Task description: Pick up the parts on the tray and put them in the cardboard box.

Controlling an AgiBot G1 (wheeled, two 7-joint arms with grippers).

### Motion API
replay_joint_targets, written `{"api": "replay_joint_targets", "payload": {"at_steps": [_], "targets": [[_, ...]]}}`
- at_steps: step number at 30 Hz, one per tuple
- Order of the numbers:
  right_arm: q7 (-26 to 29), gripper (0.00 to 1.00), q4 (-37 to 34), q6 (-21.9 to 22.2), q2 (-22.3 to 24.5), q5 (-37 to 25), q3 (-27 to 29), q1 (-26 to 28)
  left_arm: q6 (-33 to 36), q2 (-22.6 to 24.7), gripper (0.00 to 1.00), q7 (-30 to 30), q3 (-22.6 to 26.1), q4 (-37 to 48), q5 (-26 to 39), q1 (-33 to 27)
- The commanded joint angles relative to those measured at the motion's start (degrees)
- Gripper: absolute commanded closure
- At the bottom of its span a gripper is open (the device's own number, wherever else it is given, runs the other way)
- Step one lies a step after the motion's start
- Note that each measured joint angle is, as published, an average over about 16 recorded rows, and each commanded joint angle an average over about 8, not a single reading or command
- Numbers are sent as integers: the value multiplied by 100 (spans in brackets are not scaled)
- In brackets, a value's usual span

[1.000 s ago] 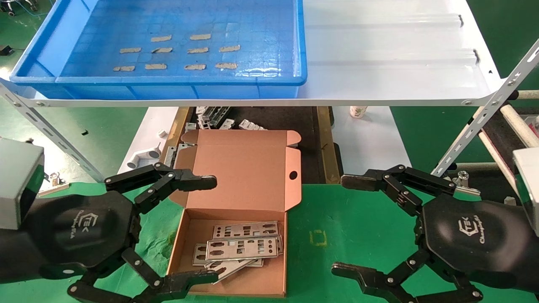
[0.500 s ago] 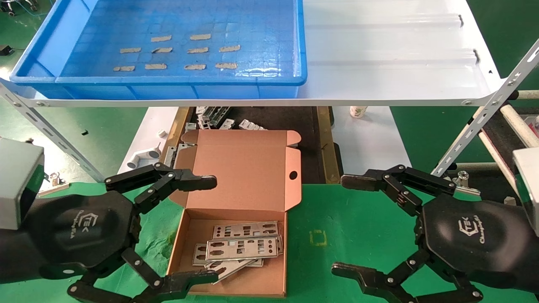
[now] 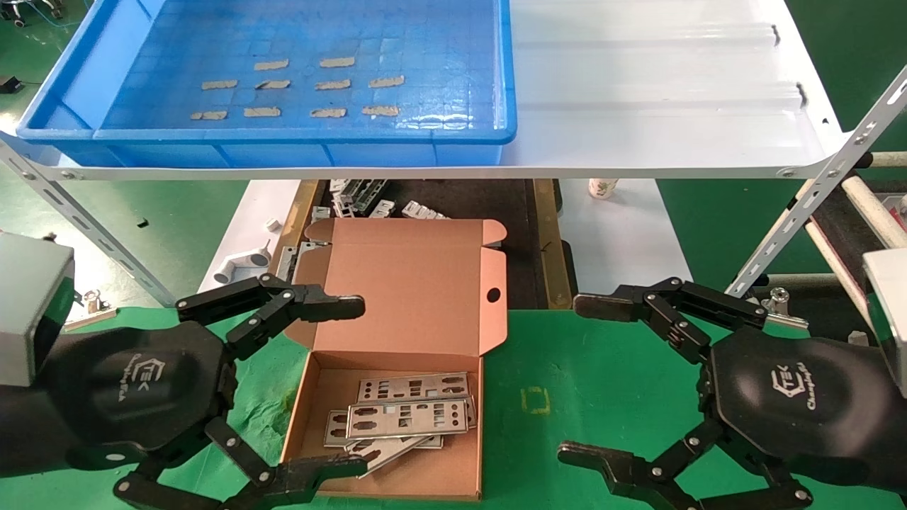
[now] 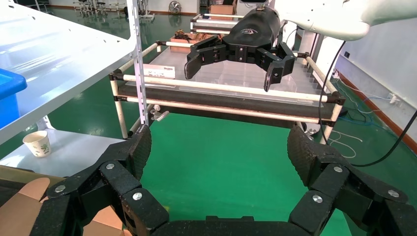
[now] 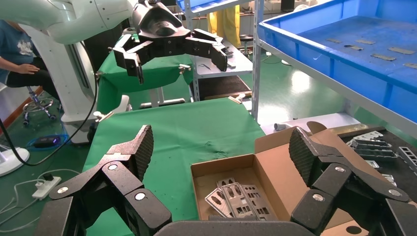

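Observation:
The blue tray (image 3: 283, 134) sits on the white shelf at the back left; its gridded floor carries only tan tape strips (image 3: 326, 85), no parts. The cardboard box (image 3: 411, 283) stands open on the green mat, lid leaning back. Silvery punched parts (image 3: 407, 418) lie piled flat on its floor, also seen as parts (image 5: 236, 196) in the right wrist view. My left gripper (image 3: 358, 386) hangs open at the box's left side, holding nothing. My right gripper (image 3: 574, 379) hangs open over the mat to the box's right, also holding nothing.
The white shelf (image 3: 652, 106) overhangs the space behind the box. Below it lie white bracket pieces (image 3: 368, 202), a white pipe fitting (image 3: 241, 265) and a paper cup (image 3: 602, 188). A roller rack (image 3: 864, 205) stands at the right. Green mat (image 3: 588, 368) lies between box and right gripper.

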Motion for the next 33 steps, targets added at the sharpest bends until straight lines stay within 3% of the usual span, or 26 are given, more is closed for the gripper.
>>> {"api": "replay_joint_targets", "payload": {"at_steps": [1, 33], "targets": [[0, 0, 0, 0, 0, 0, 0, 0, 0, 0, 0, 0, 0, 0, 0, 0], [0, 0, 0, 0, 0, 0, 0, 0, 0, 0, 0, 0, 0, 0, 0, 0]]}}
